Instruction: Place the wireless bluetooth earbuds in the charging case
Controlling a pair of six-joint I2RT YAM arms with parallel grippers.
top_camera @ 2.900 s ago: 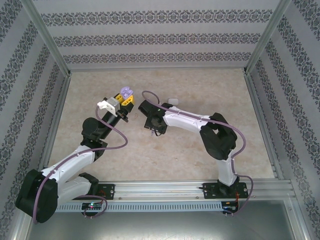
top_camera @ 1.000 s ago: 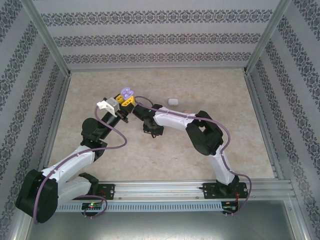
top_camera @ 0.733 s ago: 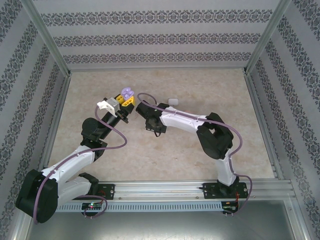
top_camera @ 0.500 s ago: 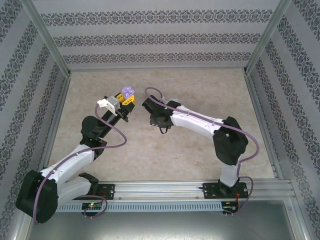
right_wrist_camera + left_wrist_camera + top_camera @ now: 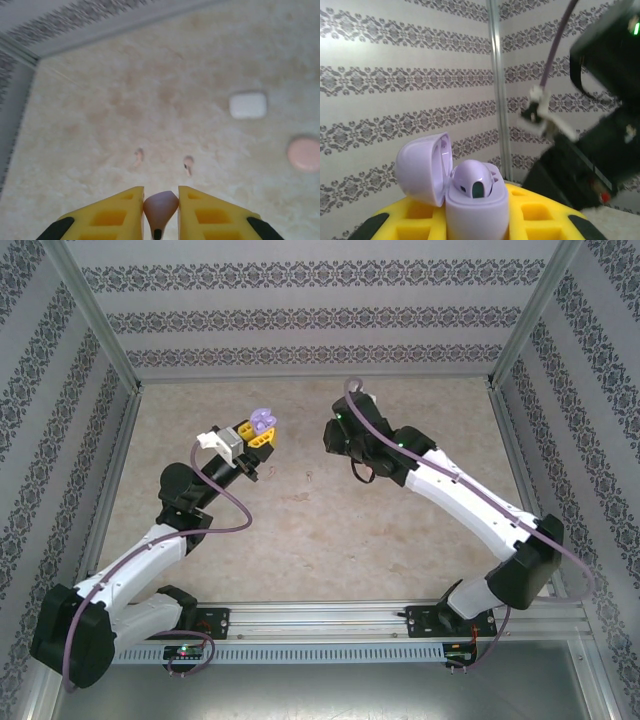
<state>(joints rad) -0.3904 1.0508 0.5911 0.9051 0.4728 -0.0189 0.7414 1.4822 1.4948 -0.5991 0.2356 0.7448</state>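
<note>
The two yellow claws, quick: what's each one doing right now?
Left gripper: closed on the open lilac plastic charging case.
Right gripper: closed on a tiny mauve earbud.

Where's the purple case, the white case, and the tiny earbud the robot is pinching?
purple case [image 5: 477,215], left wrist view, on its front body under the open lid.
white case [image 5: 247,105], right wrist view, middle of its top.
earbud [image 5: 161,202], right wrist view, on its rounded head.
</note>
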